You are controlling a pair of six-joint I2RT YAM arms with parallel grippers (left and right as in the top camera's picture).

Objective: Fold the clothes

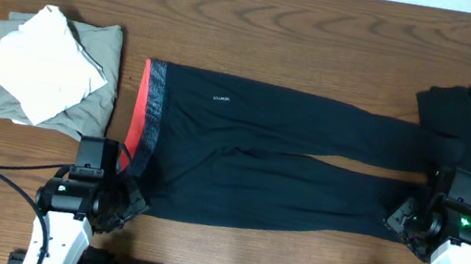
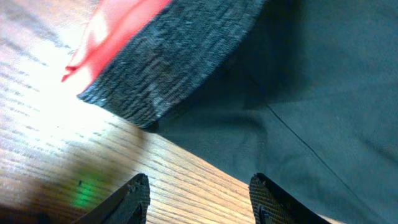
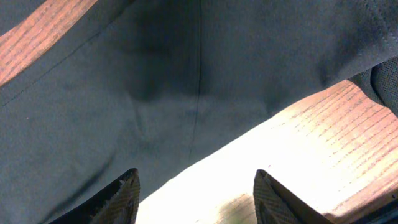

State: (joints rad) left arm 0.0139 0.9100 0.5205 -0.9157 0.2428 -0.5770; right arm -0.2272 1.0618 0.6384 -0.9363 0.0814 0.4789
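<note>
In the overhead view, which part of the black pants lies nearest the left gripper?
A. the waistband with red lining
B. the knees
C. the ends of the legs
A: the waistband with its red lining lies beside the left gripper, while the legs stretch toward the right gripper.

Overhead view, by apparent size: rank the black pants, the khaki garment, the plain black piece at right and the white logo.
1. Black pants.
2-3. Khaki garment and plain black piece: similar in size and both partly covered, so unranked.
4. White logo, tiny.
</note>
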